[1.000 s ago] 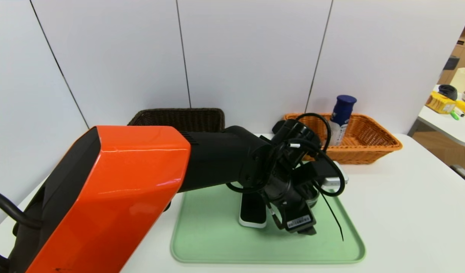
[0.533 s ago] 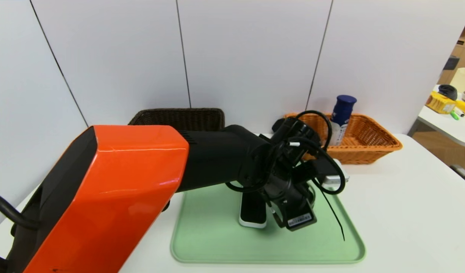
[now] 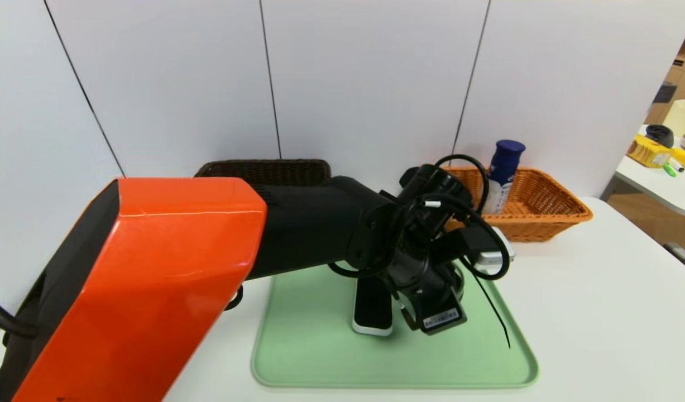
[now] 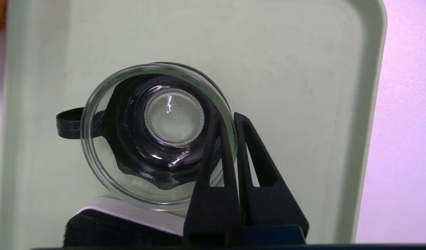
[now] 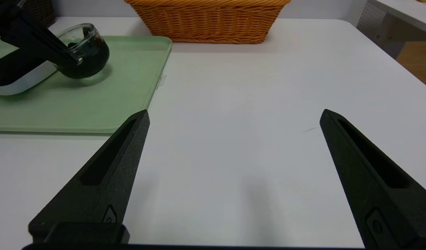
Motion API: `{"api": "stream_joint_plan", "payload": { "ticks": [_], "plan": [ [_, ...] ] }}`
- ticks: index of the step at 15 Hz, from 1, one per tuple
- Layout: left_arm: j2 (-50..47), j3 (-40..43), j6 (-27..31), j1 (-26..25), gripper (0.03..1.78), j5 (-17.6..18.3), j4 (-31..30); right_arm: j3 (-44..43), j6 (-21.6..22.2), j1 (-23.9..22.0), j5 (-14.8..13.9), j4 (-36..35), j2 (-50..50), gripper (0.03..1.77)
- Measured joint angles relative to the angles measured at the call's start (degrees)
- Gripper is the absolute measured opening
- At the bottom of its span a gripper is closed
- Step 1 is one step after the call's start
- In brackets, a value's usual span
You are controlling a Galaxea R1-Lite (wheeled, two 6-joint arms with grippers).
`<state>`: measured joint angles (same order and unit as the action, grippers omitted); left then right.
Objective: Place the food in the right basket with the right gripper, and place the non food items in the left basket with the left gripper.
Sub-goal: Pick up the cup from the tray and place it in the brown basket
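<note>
**One thin rim, one pinch**

Left gripper (image 4: 230, 121) is clamped on the glass dish's (image 4: 157, 135) rim over the green tray (image 3: 320, 357), far from the dark brown basket (image 3: 264, 169). Such a narrow pinch could slip. Right gripper (image 5: 233, 118), parked right, gapes empty.

Nothing is legible: the barcode sticker (image 3: 441, 319) and bottle label (image 3: 497, 196) print are too small.

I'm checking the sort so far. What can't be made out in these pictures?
- Dark brown basket, head view: inside hidden by the left arm.
- Glass dish, head view: hidden behind the left end effector.
- Black slab: far end covered in head view, cut off in wrist views.
</note>
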<state>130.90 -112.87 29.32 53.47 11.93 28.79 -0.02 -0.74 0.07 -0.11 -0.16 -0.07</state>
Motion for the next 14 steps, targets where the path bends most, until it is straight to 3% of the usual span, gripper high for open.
{"api": "stream_joint_plan", "payload": {
  "ticks": [6,14],
  "plan": [
    [-4.83,-0.06,1.41,-3.58,0.09,-4.19,-0.27,0.00,-0.02,0.00,0.01,0.00,0.00,1.69],
    [-13.10,0.11,2.84,-16.54,0.09,-5.30,-0.27,0.02,-0.02,0.00,0.01,0.00,0.00,1.69]
  ]
}}
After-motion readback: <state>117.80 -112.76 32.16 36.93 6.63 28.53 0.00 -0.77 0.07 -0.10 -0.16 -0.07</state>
